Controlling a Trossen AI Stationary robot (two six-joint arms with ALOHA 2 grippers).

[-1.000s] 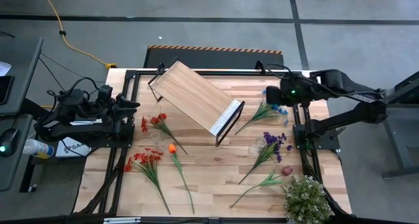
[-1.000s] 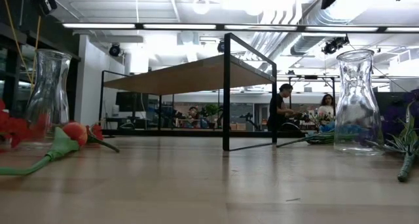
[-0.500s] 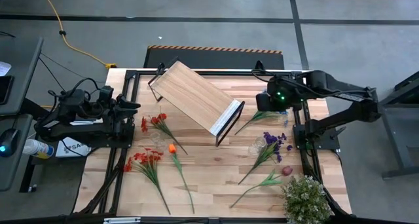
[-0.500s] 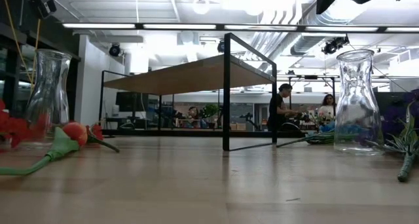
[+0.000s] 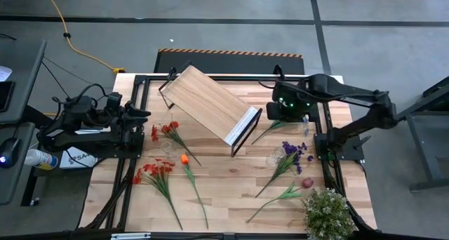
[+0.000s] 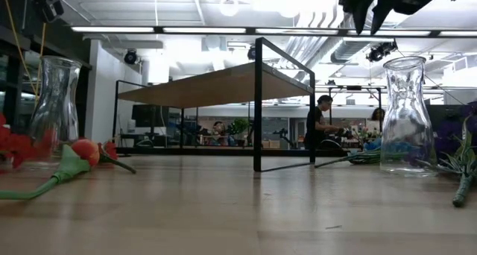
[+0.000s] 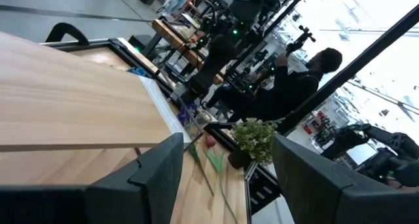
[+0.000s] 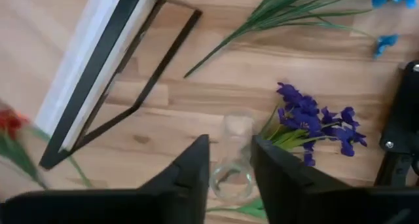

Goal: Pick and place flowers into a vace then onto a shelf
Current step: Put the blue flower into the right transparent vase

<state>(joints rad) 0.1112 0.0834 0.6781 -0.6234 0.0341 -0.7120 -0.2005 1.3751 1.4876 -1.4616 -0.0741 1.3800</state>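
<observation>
Flowers, long green-stemmed artificial ones, are spread over the wooden worktop: red sprays and an orange tulip on the left side, purple blooms and a blue-bloomed stem on the right. None is yet in a vase. The left gripper is parked at the left edge, fingers apart. The light wood shelf with black metal frame lies between. The right gripper, fingers slightly apart and empty, hangs above the blue-bloomed stem. The blue-bloomed stem should be pinched mid-stalk, well clear of the vase.

Only the partial letters "SA" can be read, on a white box beside the left arm
</observation>
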